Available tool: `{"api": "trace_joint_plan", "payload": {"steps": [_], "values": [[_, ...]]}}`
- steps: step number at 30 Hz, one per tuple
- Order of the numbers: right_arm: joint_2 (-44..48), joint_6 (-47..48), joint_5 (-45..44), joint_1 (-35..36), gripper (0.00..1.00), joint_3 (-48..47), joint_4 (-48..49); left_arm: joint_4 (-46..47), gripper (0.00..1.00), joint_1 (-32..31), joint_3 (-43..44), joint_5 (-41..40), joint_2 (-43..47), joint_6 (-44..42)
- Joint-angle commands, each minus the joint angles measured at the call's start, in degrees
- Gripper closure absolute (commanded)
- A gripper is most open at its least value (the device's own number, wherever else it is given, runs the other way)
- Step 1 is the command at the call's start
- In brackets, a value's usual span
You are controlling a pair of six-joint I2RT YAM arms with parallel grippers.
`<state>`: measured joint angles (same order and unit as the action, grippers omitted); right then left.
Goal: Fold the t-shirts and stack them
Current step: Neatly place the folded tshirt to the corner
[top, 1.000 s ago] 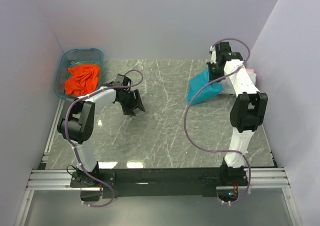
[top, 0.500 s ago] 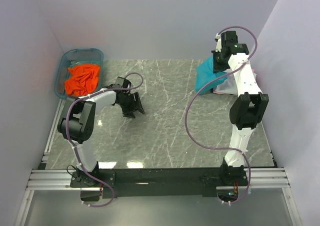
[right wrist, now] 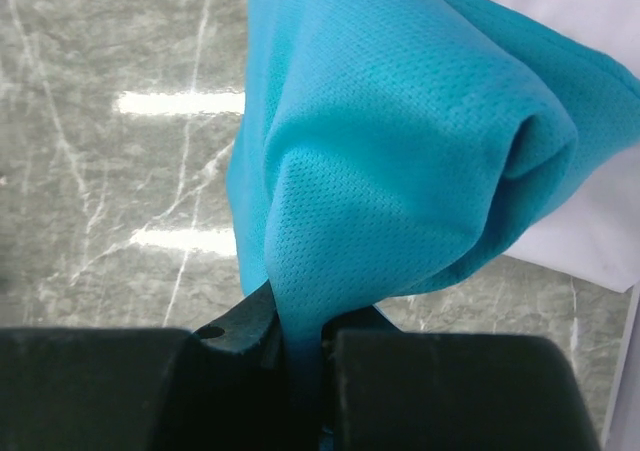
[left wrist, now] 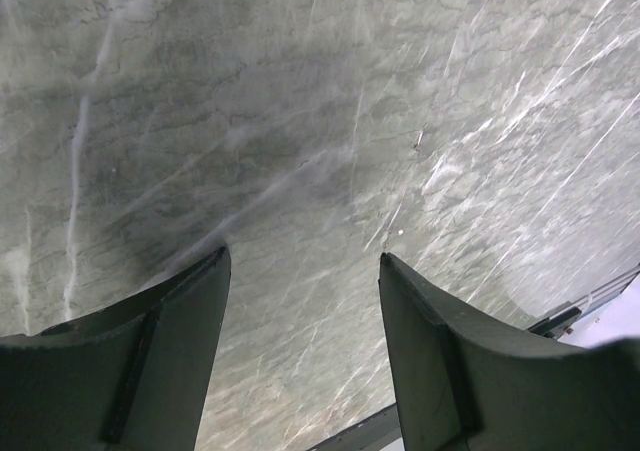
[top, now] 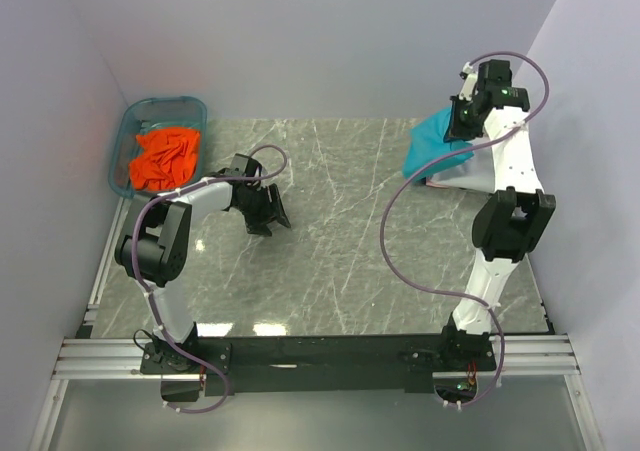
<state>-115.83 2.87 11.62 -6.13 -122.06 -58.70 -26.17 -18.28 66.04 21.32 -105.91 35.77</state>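
**Right arm has the teal shirt pinched, left arm idle over the marble**

The right gripper (top: 463, 121) is up at the far right of the table (top: 340, 261), close to the back wall. Its fingers are clamped tight on a bunched fold of the teal shirt (top: 436, 147). In the right wrist view the teal mesh fabric (right wrist: 400, 151) runs straight down into the closed gap of the gripper (right wrist: 300, 346), with barely any space either side. The rest of the shirt hangs from the grip, and its lower edge drapes against the white shirt (top: 466, 175), which lies on the table just under it by the right wall.

The left gripper (top: 267, 209) sits left of centre, low over the bare marble. The left wrist view shows it (left wrist: 300, 271) spread wide with nothing between the fingers (left wrist: 440, 351), just the grey veined tabletop.

The orange shirt (top: 165, 157) is crumpled inside the blue tub (top: 166, 102) in the far left corner, well apart from both grippers.
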Motion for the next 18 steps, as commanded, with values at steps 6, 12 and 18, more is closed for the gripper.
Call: {"api": "trace_joint_plan", "payload": {"steps": [6,12,18], "values": [[5.9,-0.1,7.5,-2.7,1.00,-2.7,1.7,1.4,0.33,0.1,-1.0,0.8,0.1,0.4],[4.3,-0.1,7.8,-4.8,1.00,-2.7,1.7,1.3,0.33,0.0,-0.7,0.8,0.2,0.5],[1.3,0.1,8.0,-7.5,1.00,-4.0,1.7,0.7,0.33,0.0,-0.7,0.3,0.8,0.4]]}}
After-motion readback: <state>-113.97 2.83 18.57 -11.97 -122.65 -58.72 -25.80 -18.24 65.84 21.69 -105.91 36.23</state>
